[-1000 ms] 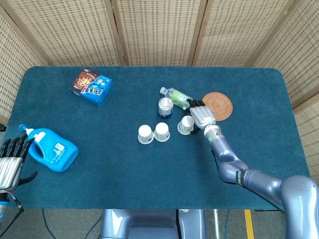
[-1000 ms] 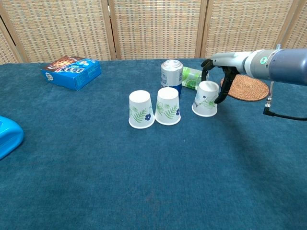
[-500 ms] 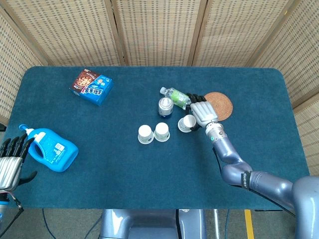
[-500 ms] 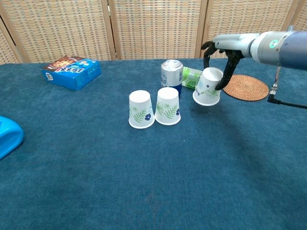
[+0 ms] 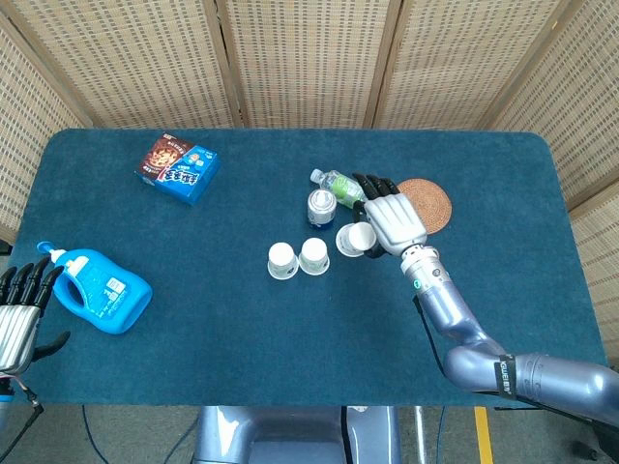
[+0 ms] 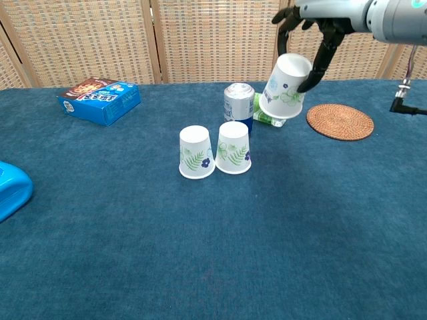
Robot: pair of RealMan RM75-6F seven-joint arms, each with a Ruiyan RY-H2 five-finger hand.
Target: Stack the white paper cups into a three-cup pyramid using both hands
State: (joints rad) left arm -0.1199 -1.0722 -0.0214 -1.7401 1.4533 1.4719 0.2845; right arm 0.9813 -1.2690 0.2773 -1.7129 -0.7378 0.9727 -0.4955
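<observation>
Two white paper cups with leaf prints stand upside down and side by side on the blue table: the left one (image 6: 196, 153) (image 5: 281, 260) and the right one (image 6: 234, 148) (image 5: 313, 255). A third cup (image 6: 284, 86) (image 5: 353, 239) hangs tilted in the air, up and to the right of the pair, and my right hand (image 6: 319, 25) (image 5: 391, 219) grips it from above. My left hand (image 5: 19, 314) hovers at the table's left edge near a blue bottle, fingers spread and holding nothing.
Right behind the pair of cups stand a silver can (image 6: 239, 104) and a lying green bottle (image 6: 268, 111). A woven coaster (image 6: 339, 121) lies to the right. A snack box (image 6: 99, 99) sits at the far left, a blue detergent bottle (image 5: 99, 291) near the left edge.
My right hand has lifted the third cup off the table, carrying it up and a little left, tilted. The left hand and the two standing cups have stayed put.
</observation>
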